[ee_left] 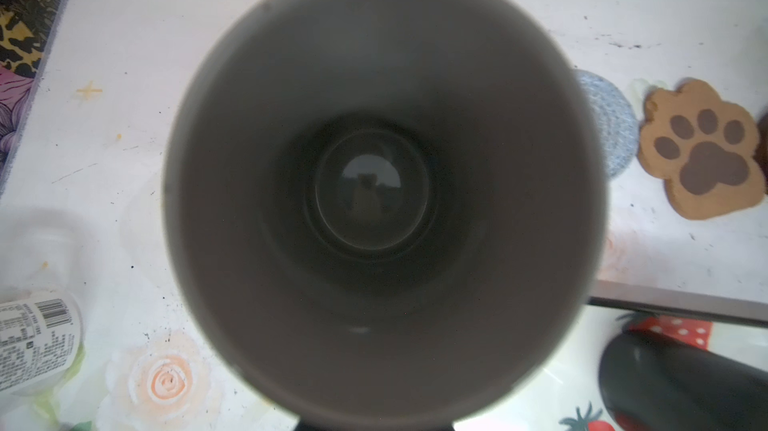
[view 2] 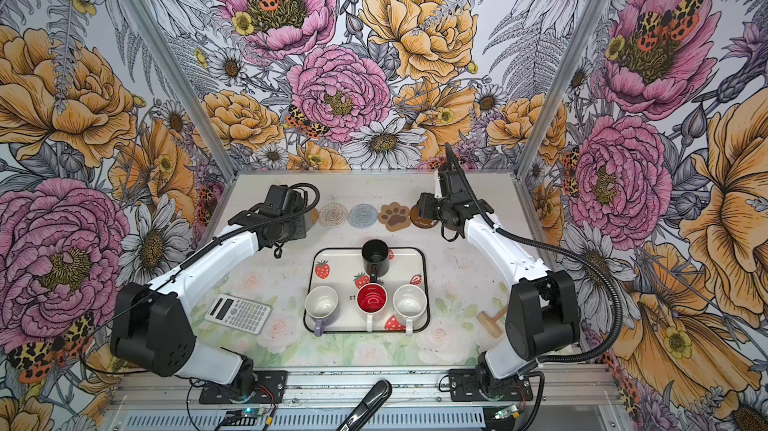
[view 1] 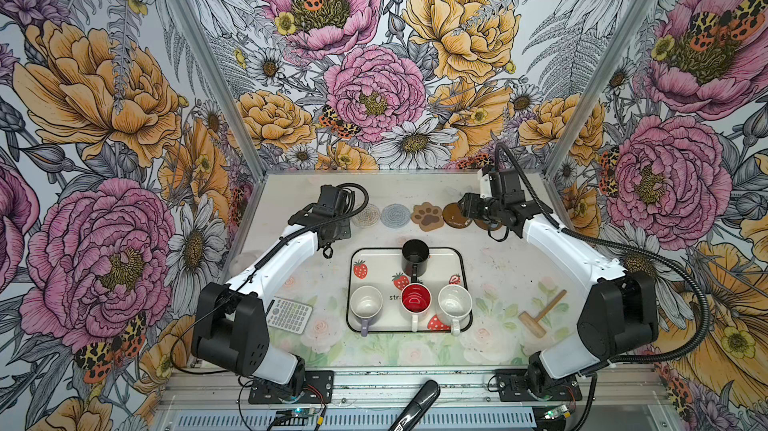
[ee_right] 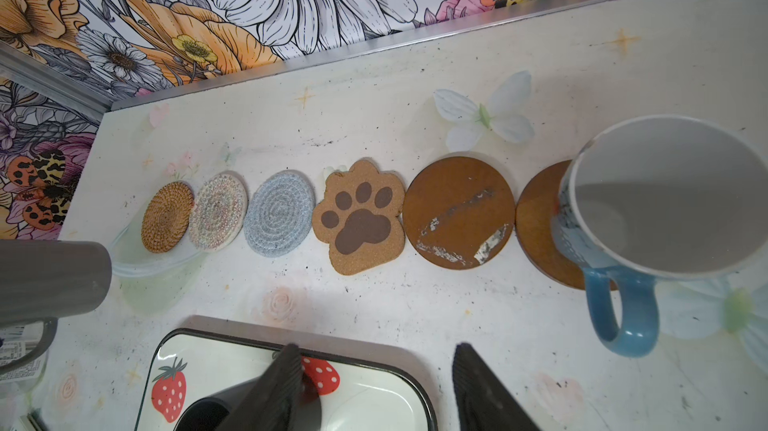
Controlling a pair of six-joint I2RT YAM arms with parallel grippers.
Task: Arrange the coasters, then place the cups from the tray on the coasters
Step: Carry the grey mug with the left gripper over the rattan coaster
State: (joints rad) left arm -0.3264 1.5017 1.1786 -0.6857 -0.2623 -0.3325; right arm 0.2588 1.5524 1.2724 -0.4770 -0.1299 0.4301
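Next: grey mug (ee_left: pixel 382 200) onto rattan coaster (ee_right: pixel 167 217), likely.
Mug is clamped in left fingers (ee_left: pixel 374 427); coaster lies just ahead of them, well apart from right fingers (ee_right: pixel 274 387), which stand wide, empty.

Calculator (view 1: pixel 289 315) — white body, grey keys, dark display; flat on the table at front left in both top views.
Wooden mallet (view 1: pixel 542 313) — small, pale; lying flat at front right, handle angled toward the back.
Black handled tool (view 1: pixel 415 406), lying across the metal front rail (view 1: pixel 374 387); kind not discernible.
Clear bottle (ee_left: pixel 35 341) with barcode label, on its side; seen in the left wrist view.
Table cover (view 1: pixel 498 242): white, scuffed, printed with pale roses.
Walls (view 1: pixel 374 75): papered with large pink and yellow flowers, daisies, spotted moths.
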